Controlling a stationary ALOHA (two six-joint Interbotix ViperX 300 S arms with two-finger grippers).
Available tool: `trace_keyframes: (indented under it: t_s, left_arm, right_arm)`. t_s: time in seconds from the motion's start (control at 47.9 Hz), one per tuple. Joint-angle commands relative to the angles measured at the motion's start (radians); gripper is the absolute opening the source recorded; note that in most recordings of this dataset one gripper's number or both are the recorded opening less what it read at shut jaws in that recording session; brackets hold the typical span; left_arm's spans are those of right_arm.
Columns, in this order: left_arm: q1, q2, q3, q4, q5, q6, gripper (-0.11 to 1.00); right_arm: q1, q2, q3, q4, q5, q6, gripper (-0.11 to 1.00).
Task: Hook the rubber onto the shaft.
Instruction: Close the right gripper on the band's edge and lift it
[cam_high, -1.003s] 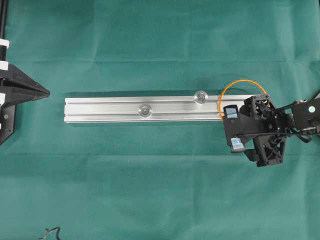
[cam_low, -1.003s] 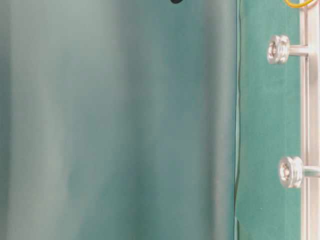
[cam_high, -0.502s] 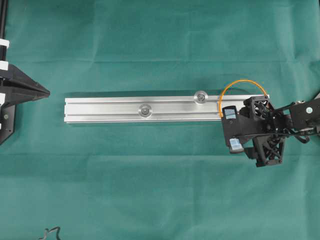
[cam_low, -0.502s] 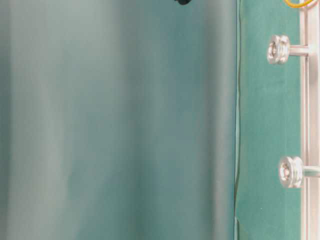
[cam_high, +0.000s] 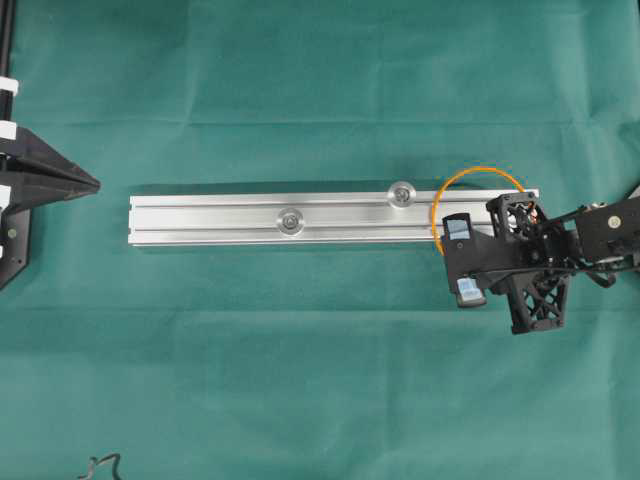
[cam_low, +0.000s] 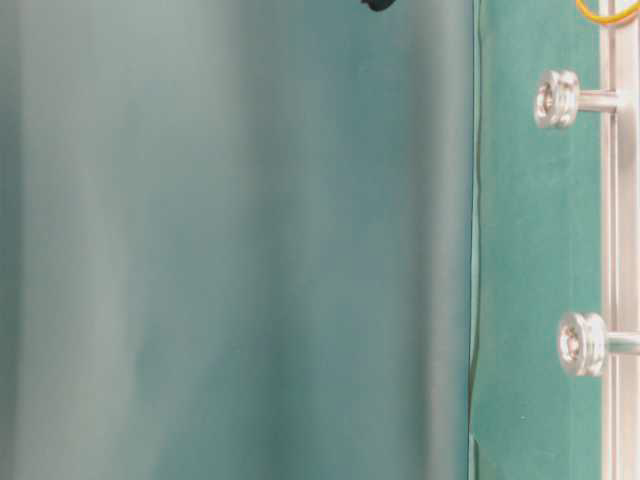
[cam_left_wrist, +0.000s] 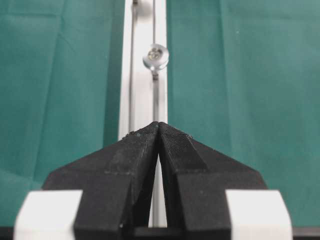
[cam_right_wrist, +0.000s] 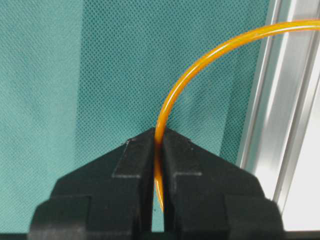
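Observation:
The rubber (cam_high: 478, 170) is a thin orange loop lying over the right end of the silver rail (cam_high: 210, 212). My right gripper (cam_high: 446, 252) is shut on its near-left part, just off the rail's front edge. In the right wrist view the rubber (cam_right_wrist: 190, 75) runs up out of the closed fingertips (cam_right_wrist: 160, 132) and curves right over the rail (cam_right_wrist: 292, 100). Two silver shafts stand on the rail, one (cam_high: 402, 194) close to the rubber and one (cam_high: 291, 220) further left. My left gripper (cam_high: 95, 185) is shut and holds nothing, left of the rail's end.
Green cloth covers the table. The table-level view shows both shafts (cam_low: 557, 98) (cam_low: 582, 343) sticking out from the rail (cam_low: 625, 250), a bit of the rubber (cam_low: 610, 12) at the top. The left wrist view looks along the rail (cam_left_wrist: 142, 90) at a shaft (cam_left_wrist: 155, 55).
My right gripper has gone from open to shut, pinching the rubber. The loop shifted a little as it shut. The left arm stayed still.

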Motion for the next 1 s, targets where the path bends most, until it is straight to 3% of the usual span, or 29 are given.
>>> trace_keyframes:
  t_s: [0.0, 0.355, 0.648, 0.982]
  left_arm:
    - [0.003, 0.009, -0.025, 0.003, -0.006, 0.002, 0.02]
    - [0.003, 0.009, -0.025, 0.003, -0.006, 0.002, 0.02]
    - [0.002, 0.009, -0.026, 0.003, -0.006, 0.002, 0.02]
    - [0.003, 0.009, -0.025, 0.003, -0.006, 0.002, 0.02]
  right_arm:
    - [0.003, -0.009, -0.018, 0.0, -0.006, 0.0, 0.05]
    - [0.003, -0.072, -0.035, 0.0, 0.044, 0.0, 0.05]
    - [0.003, -0.169, -0.103, -0.003, 0.199, 0.0, 0.05]
    - [0.003, -0.227, -0.23, -0.046, 0.405, 0.0, 0.05]
